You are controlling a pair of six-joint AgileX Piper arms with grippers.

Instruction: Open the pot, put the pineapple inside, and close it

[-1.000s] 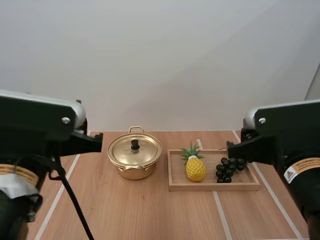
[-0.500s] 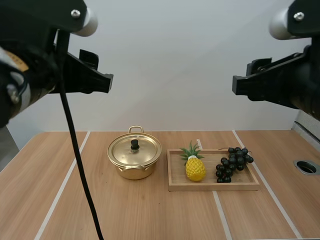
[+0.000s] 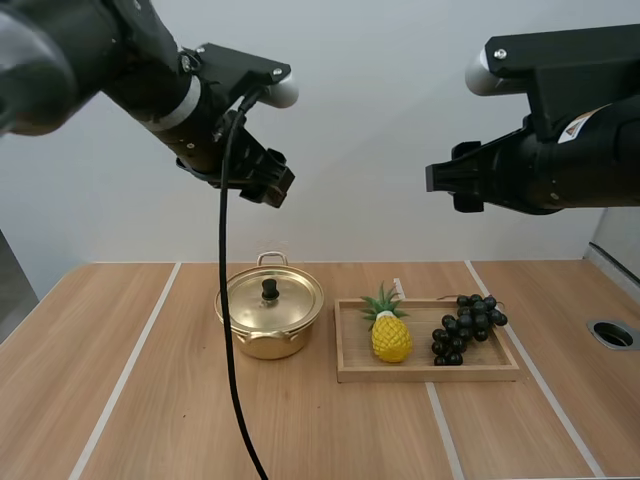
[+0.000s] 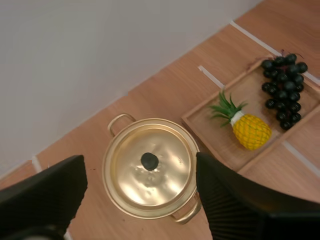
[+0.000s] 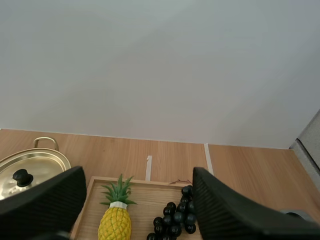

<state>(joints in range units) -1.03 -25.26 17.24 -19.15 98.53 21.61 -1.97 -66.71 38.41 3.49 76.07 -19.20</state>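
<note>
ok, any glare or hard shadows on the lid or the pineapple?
High view: lid has mild sheen, knob stands out dark, shadows soft. Left wrist view: mottled reflections on the lid, not washed out. Right wrist view: pineapple evenly lit, no glare.

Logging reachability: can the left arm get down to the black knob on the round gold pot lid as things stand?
Probably yes. The left arm hangs above the gold metal pot, its jaws open and framing the lid's black knob from overhead; nothing lies between.
</note>
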